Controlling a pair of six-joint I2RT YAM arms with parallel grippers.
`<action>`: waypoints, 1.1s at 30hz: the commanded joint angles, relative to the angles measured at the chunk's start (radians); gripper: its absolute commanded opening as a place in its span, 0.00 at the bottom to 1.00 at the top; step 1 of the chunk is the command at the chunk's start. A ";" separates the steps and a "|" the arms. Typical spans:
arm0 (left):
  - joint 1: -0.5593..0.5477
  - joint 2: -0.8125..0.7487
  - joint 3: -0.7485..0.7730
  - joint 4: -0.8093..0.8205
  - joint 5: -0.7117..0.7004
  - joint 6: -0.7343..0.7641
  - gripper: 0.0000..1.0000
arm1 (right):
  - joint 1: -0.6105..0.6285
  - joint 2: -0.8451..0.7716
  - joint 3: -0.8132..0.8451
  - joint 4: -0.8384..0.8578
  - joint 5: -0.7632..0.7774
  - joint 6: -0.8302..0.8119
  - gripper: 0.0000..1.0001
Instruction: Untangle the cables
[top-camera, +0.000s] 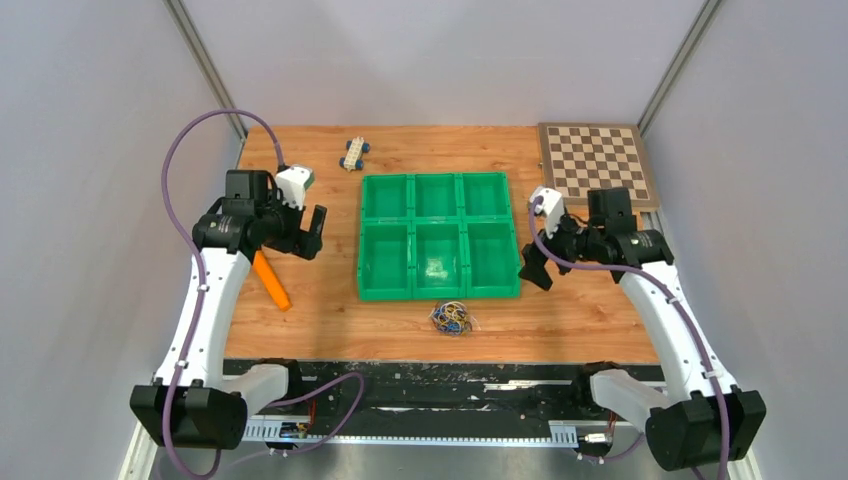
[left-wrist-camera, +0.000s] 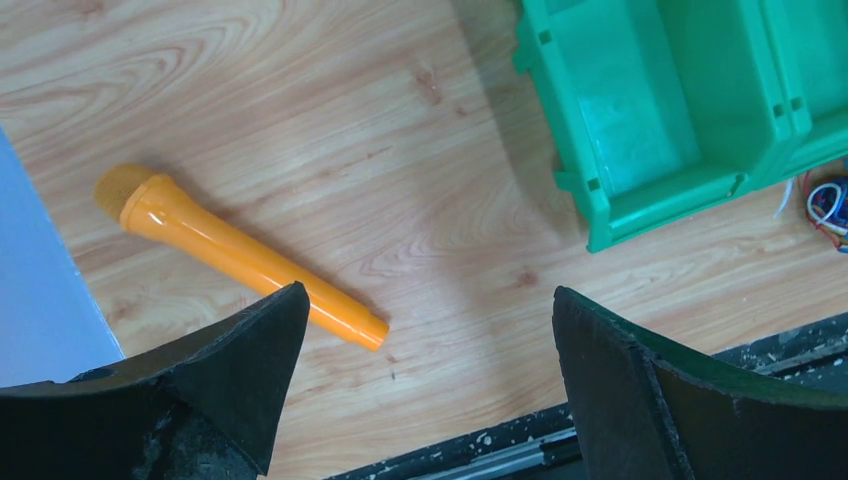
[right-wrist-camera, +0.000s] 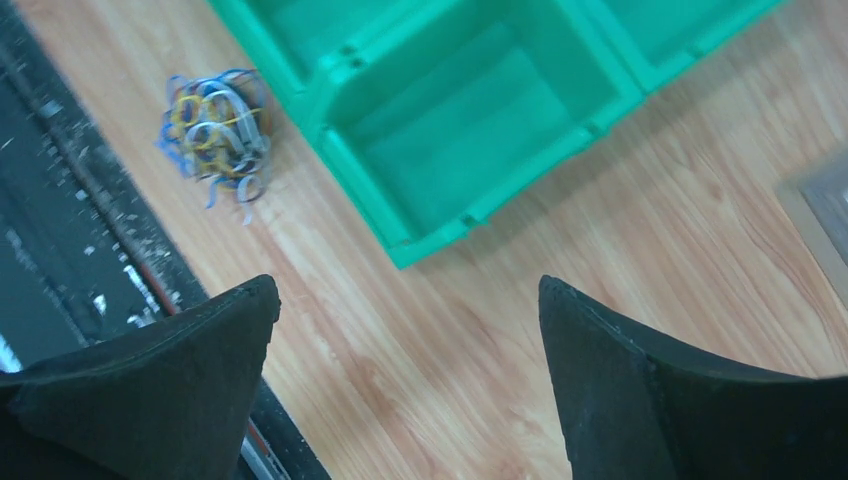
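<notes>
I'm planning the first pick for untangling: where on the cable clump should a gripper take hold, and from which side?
Probably from straight above: the cables lie as a low, loose clump on the table, with the green tray close behind. Pinch a stray loop at the clump's outer edge, not the dense middle.

The top camera looks down from high above the table (top-camera: 330, 325); both wrist cameras hang close, facing down, each catching the green tray (top-camera: 440, 293) and cables (top-camera: 452, 318).

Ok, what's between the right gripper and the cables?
Bare table between right gripper and cables, per the right wrist view; the tray corner sits just beside that line.
</notes>
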 joint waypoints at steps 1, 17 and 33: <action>0.000 -0.095 0.005 0.088 0.018 -0.059 1.00 | 0.165 -0.058 -0.040 -0.056 -0.016 -0.087 1.00; 0.018 -0.337 -0.164 0.196 0.128 -0.212 1.00 | 0.791 0.061 -0.244 0.299 0.143 -0.015 0.92; 0.079 -0.346 -0.165 0.196 0.169 -0.240 1.00 | 0.928 0.242 -0.441 0.715 0.474 0.013 0.74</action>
